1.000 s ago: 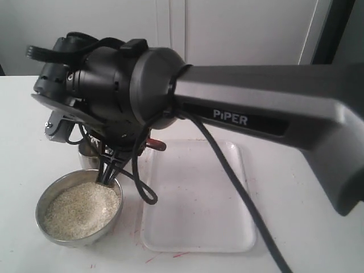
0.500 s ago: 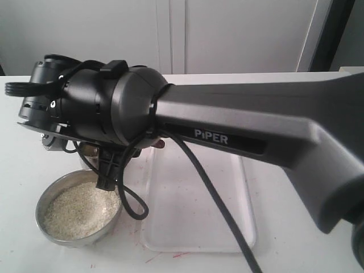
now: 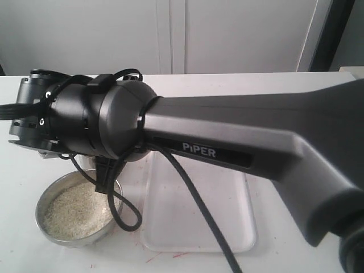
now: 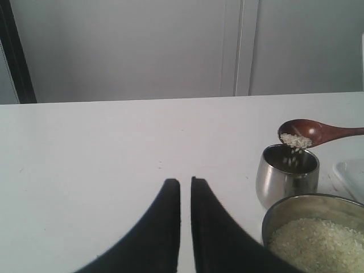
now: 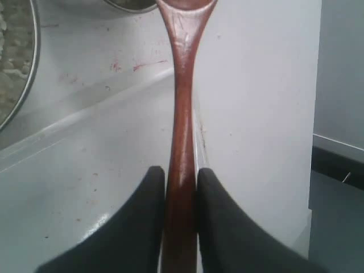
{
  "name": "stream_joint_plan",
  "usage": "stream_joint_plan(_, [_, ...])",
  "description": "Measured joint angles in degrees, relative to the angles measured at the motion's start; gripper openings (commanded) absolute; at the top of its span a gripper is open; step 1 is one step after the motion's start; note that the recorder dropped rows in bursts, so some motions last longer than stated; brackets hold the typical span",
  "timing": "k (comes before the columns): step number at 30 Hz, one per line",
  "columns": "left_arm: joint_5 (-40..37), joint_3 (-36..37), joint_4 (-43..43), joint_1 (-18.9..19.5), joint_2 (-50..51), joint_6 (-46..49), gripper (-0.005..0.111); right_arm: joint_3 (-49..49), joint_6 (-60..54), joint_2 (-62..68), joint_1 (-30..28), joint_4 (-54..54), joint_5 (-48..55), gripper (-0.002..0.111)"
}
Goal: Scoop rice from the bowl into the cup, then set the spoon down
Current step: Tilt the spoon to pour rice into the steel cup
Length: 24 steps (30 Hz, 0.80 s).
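The dark wooden spoon (image 4: 318,132) hangs tilted over the small steel cup (image 4: 287,179), with white rice (image 4: 296,140) on its head and grains falling into the cup. My right gripper (image 5: 181,170) is shut on the spoon's handle (image 5: 182,102), above the tray. The wide steel bowl (image 3: 42,196) holds a heap of rice (image 3: 77,213) and stands right next to the cup. In the exterior view the right arm (image 3: 227,142) hides the cup and the spoon. My left gripper (image 4: 185,182) is slightly open and empty, low over bare table beside the cup and the bowl (image 4: 296,200).
A clear plastic tray (image 3: 193,222) lies to the right of the bowl, under the right arm. A black cable (image 3: 122,213) loops down from the wrist beside the bowl. Small red marks dot the white table (image 3: 159,256).
The right arm's wrist has shifted left and rolled over the last second. It now covers the cup and the spoon's handle end, which showed earlier.
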<state>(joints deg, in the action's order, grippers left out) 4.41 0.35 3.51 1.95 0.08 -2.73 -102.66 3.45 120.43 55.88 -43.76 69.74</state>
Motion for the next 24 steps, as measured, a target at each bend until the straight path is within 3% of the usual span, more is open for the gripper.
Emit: stream_joint_plan(24, [0.0,0.0,0.0,0.0,0.0,0.0,0.014,0.0,0.0,0.4,0.8,-4.0,0.0,0.000])
